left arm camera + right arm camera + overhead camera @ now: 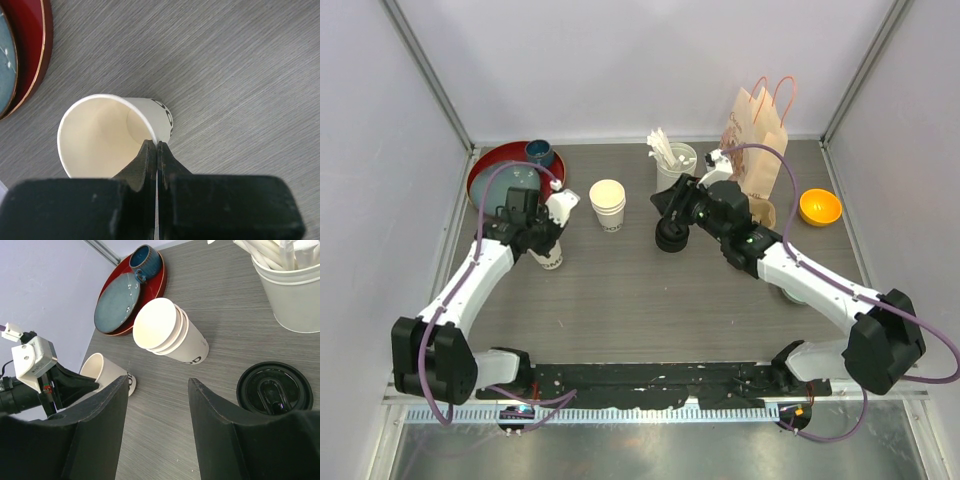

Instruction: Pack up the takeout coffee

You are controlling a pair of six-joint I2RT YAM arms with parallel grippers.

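Grey wood-grain table point(620, 310), white walls. Left gripper point(157, 149) pinched onto the near rim of an upright paper cup point(100, 132), left of centre. Right gripper point(157, 385) spread, empty, hovers mid-table. Black lid point(275, 387) lies flat just beside it, so the right arm is nearer.

One white paper cup point(100, 135), rim pinched in left pincer point(157, 144), nested white cups point(170, 335) standing nearby, black lid point(274, 388) lying flat
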